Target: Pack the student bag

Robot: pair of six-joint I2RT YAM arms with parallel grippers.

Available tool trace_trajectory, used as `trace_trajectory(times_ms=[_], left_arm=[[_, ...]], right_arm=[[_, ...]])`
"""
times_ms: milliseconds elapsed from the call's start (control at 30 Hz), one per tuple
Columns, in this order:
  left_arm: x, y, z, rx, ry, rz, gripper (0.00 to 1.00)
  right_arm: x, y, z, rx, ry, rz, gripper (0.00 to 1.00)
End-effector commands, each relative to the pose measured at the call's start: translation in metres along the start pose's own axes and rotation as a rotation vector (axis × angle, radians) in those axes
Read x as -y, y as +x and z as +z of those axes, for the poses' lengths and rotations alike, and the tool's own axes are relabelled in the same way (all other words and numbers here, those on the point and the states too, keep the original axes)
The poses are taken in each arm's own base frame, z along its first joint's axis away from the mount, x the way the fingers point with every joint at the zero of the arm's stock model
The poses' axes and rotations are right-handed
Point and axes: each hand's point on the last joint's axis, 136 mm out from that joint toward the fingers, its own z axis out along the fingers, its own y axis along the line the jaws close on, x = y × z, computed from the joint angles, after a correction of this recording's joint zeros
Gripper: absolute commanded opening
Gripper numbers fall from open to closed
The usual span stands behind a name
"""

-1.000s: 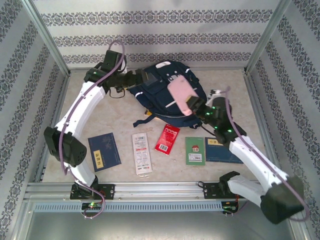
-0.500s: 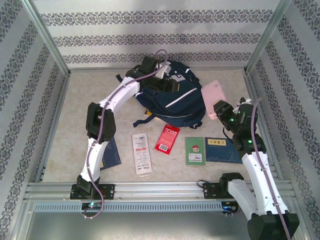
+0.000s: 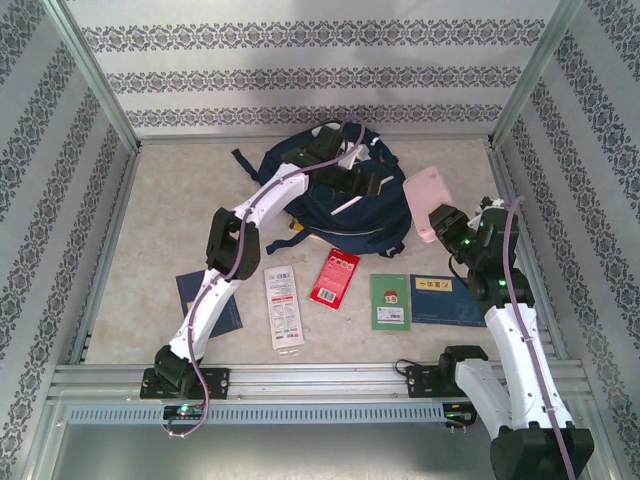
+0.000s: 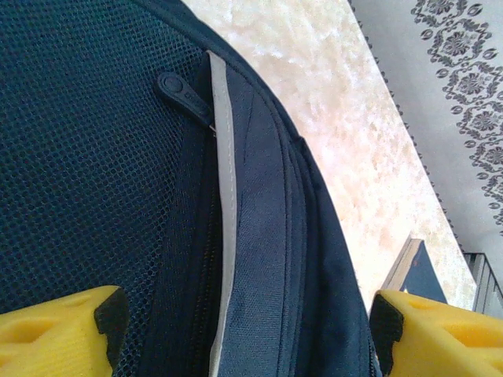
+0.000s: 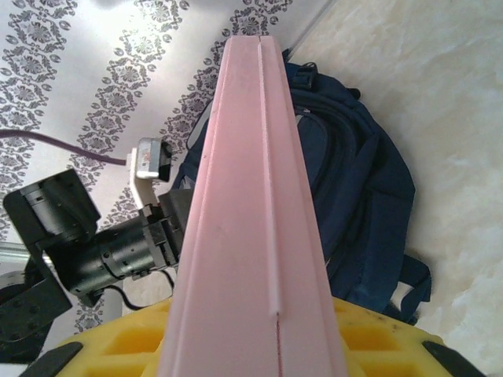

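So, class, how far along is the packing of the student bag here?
Done: nothing visibly packed; the student bag hides its inside. In hand: the right claw grips a pink case beside the bag; the left claw hangs open over its zip. Left: blue book, white packet, red packet, green booklet and blue booklet lie on the table.

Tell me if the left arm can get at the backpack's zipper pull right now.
Probably yes. The left gripper hangs open right over the backpack, and the zipper pull lies exposed just ahead of the jaws, with nothing covering it.
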Motion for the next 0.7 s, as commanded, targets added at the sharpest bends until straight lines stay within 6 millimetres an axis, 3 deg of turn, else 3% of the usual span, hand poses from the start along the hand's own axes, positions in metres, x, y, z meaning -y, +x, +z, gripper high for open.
trace_trajectory(times_ms=[0,367,667], left_arm=[[0.006,0.000,0.002,-0.006,0.014,0.005,0.80],[0.030,0.009,0.002,-0.037,0.066,0.033,0.54],[0.010,0.025,0.021,-0.080,0.055,-0.021,0.37]], right_arm=[[-0.011,-0.004,-0.001,0.008,-0.059,-0.004,0.25],[0.003,0.009,0.014,-0.048,-0.047,0.048,0.24],[0.001,0.011,0.014,-0.062,-0.062,0.067,0.24]])
